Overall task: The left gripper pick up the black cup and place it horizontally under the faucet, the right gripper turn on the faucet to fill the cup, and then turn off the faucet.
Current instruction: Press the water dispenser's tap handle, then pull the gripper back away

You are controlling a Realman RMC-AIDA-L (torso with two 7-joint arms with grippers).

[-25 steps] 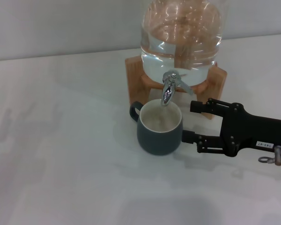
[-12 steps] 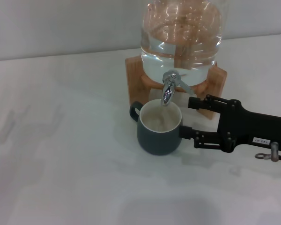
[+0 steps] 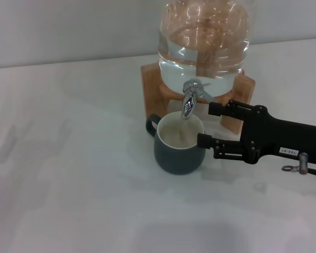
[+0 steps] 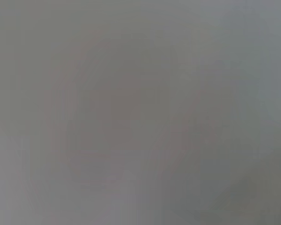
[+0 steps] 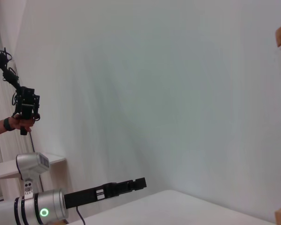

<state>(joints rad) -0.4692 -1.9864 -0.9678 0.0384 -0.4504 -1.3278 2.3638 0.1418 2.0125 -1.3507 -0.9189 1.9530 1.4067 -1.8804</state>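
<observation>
The black cup (image 3: 179, 150) stands upright on the white table, right beneath the spout of the chrome faucet (image 3: 189, 100); its cream inside faces up and its handle points left. My right gripper (image 3: 205, 125) reaches in from the right with its jaws open, nothing between them. Its upper finger is just right of the faucet's lever and its lower finger is by the cup's right wall. The left gripper (image 5: 124, 186) is outside the head view and appears only far off in the right wrist view, stretched out low. The left wrist view is a blank grey.
The faucet belongs to a clear glass water jar (image 3: 205, 37) on a wooden stand (image 3: 151, 89) at the back of the table (image 3: 68, 174). A person's hand holding a device (image 5: 22, 110) shows far off in the right wrist view.
My right gripper has slid left and a little farther back, closing in on the cup's right side and the faucet lever. The cup has stayed put.
</observation>
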